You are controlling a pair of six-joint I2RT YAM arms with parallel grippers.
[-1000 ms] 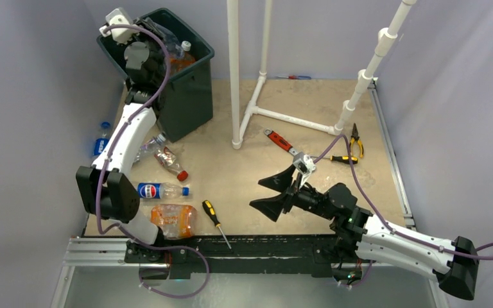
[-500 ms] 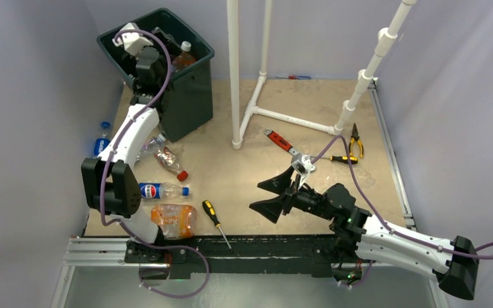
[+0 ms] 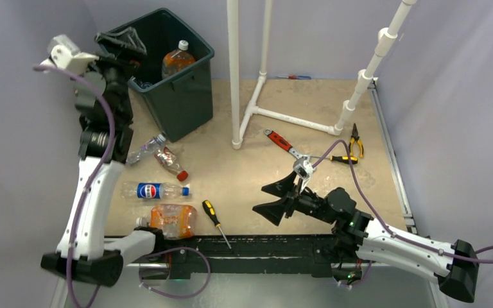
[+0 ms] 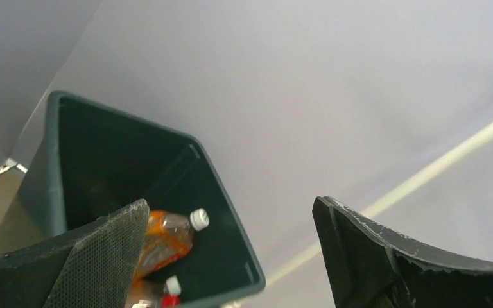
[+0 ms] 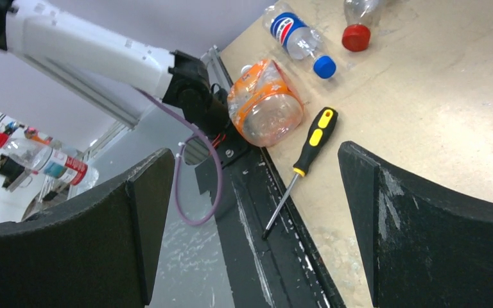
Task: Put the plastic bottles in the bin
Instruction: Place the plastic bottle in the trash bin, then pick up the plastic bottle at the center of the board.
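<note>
The left end effector [image 3: 126, 43] is spread wide and holds nothing. It hangs high at the left rim of the bin [image 3: 181, 102]. Its wrist camera looks between the fingers into the bin [image 4: 51, 160], where an orange-label bottle [image 4: 167, 237] with a white cap lies against the inner wall. Part of another bottle shows just below it. From above, the orange-label bottle [image 3: 176, 62] sits at the bin's right side, cap up. The bin stands at the far left corner of the counter [image 3: 334, 186].

The right end effector [image 3: 268, 200] is also wide and empty, held low over the counter's near middle and pointing left. Between its fingers the wrist view [image 5: 255, 154] shows a screwdriver [image 5: 314, 138] beside a crushed orange bottle [image 5: 266, 106], with a Pepsi bottle [image 5: 298, 38] and a red-capped bottle [image 5: 357, 25] beyond.

Four bottles lie on the counter near the left arm. A clear bottle [image 3: 142, 150] and the red-capped bottle [image 3: 169, 162] lie just in front of the bin. Nearer come the Pepsi bottle [image 3: 153, 190] and then the orange bottle [image 3: 173, 218], with the screwdriver [image 3: 213, 217] just to its right.

A red wrench [image 3: 281, 141], pliers [image 3: 356, 140] and a second screwdriver [image 3: 341, 159] lie to the right, near a white pipe frame [image 3: 257, 96].
</note>
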